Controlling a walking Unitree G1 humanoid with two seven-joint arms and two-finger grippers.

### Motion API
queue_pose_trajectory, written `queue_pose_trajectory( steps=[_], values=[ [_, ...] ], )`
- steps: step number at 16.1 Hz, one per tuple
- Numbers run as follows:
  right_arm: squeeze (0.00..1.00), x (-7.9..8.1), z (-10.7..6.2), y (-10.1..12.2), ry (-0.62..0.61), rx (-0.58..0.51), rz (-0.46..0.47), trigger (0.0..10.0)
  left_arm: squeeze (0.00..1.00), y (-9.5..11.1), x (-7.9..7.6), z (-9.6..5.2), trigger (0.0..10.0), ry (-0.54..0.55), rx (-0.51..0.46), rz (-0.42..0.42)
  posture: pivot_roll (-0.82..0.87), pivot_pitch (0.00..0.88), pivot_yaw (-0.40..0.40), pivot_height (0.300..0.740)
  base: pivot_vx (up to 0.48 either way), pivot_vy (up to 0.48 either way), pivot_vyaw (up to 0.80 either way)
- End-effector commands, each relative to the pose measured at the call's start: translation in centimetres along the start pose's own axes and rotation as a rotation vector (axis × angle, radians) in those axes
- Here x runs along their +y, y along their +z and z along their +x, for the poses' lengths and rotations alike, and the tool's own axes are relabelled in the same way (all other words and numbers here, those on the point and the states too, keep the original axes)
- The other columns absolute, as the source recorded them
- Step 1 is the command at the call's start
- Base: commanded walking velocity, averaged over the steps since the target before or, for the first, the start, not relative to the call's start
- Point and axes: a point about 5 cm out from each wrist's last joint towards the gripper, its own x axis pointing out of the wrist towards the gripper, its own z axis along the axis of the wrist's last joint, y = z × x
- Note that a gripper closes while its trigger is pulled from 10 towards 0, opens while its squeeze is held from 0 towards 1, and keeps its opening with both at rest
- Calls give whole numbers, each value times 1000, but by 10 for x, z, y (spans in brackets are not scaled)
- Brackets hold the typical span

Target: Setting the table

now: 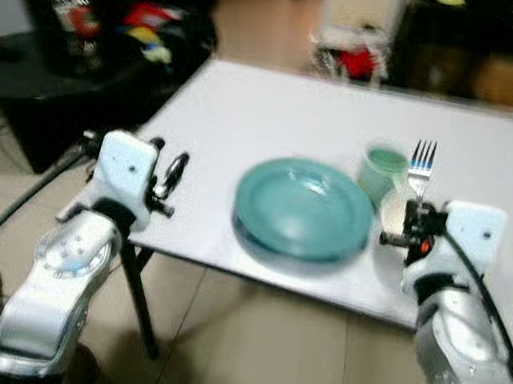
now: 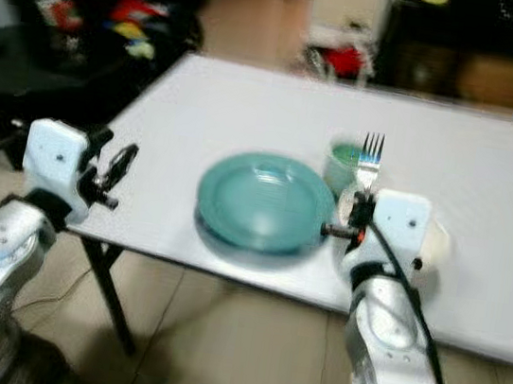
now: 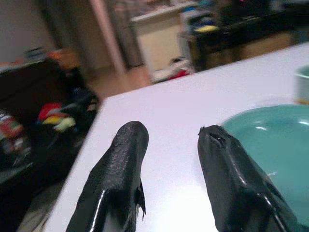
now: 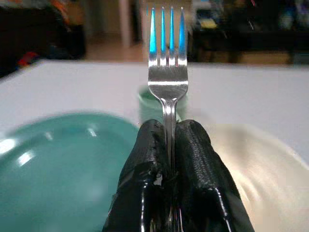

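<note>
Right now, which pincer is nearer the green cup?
The right. The right pincer, shut on the fork, is just in front of the green cup, above a cream bowl. The left pincer is open at the table's left edge, beyond the teal plate.

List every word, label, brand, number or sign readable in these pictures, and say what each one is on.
No text can be read anywhere.
Round teal plate, small teal cup, cream bowl and white table: no markings seen.
Silver fork, held in the right gripper: no stamp visible.
Colourful packages on the dark side furniture: any print is too blurred to read.
Left gripper: plain black jaws, no label.
</note>
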Motion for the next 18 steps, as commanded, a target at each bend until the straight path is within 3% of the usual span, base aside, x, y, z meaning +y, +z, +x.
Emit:
queue_pose_trajectory(
  steps=[1,6,12,18],
  values=[
    [0,4,1,1,33,6,6,10000,0,1,1,1,10000,-1,-4,19,-88,0,68,740,0,-480,-800],
    [0,7,11,1,156,38,-1,10000,0,-2,-2,-7,10000,-16,14,-14,-67,0,54,740,0,-96,-746],
    [0,23,11,7,332,16,22,10000,0,-4,3,-13,10000,27,23,-34,-55,0,38,740,0,0,0],
    [0,27,9,2,367,42,-6,10000,0,-4,4,-13,10000,23,17,-45,-55,0,39,740,235,0,0]
  ],
)
